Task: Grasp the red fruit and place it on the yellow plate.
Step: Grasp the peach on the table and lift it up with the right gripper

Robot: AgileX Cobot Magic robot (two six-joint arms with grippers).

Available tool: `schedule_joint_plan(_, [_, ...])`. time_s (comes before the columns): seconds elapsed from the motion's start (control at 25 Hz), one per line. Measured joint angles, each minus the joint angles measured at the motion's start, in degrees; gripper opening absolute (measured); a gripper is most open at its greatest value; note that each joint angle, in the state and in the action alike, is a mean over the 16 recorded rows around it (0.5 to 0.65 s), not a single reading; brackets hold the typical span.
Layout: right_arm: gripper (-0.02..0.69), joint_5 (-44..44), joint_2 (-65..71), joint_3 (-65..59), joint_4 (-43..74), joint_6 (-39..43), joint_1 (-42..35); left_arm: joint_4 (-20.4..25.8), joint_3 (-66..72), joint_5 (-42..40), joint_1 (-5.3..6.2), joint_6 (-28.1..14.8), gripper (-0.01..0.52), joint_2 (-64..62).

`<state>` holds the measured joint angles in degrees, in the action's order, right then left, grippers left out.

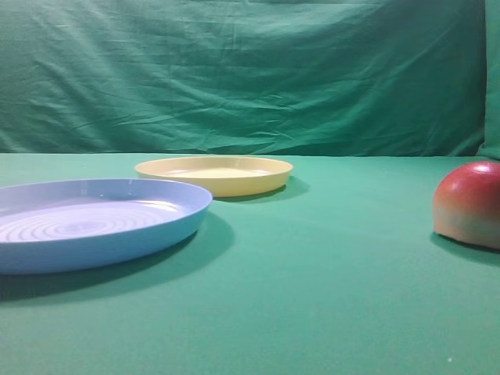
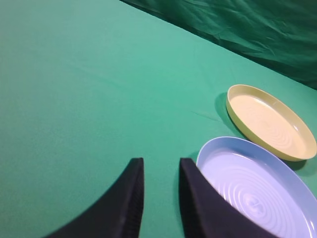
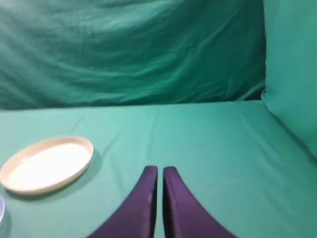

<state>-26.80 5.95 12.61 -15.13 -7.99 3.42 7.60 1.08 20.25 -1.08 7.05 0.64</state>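
Note:
The red fruit (image 1: 471, 205) rests on the green cloth at the right edge of the exterior view, partly cut off by the frame. The yellow plate (image 1: 226, 184) lies empty at centre back, well to the fruit's left. My left gripper (image 2: 161, 166) hovers over bare cloth with its dark fingers apart and nothing between them; the yellow plate (image 2: 270, 121) lies ahead to its right. My right gripper (image 3: 160, 171) is shut and empty, with the yellow plate (image 3: 47, 166) off to its left. The fruit shows in neither wrist view, and neither gripper shows in the exterior view.
A larger light-blue plate (image 1: 94, 226) with concentric rings sits front left, next to the yellow one; in the left wrist view the blue plate (image 2: 257, 186) lies just right of the right finger. Green cloth covers the table and hangs as a backdrop (image 1: 250, 78).

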Motion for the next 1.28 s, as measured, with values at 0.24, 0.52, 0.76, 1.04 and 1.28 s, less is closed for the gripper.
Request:
schedule_joint_plan(0.24, [0.0, -8.47, 8.59, 5.1, -2.75, -7.06, 0.0, 0.0, 0.0, 0.0, 0.0, 0.0, 0.157, 0.0])
schedule_joint_plan(0.52, [0.0, -12.64, 17.32, 7.02, -5.51, -12.41, 0.55, 0.0, 0.0, 0.0, 0.0, 0.0, 0.157, 0.0])
schedule_joint_plan(0.76, [0.0, -14.49, 24.33, 8.75, -6.49, -16.26, 3.37, 0.0, 0.0, 0.0, 0.0, 0.0, 0.157, 0.0])
schedule_joint_plan(1.04, [0.0, -14.89, 37.13, 12.84, -5.18, -19.79, 8.36, 0.0, 0.0, 0.0, 0.0, 0.0, 0.157, 0.0])
schedule_joint_plan(1.28, [0.084, -13.61, 49.71, 17.79, -3.12, -20.26, 11.77, 0.0, 0.0, 0.0, 0.0, 0.0, 0.157, 0.0])
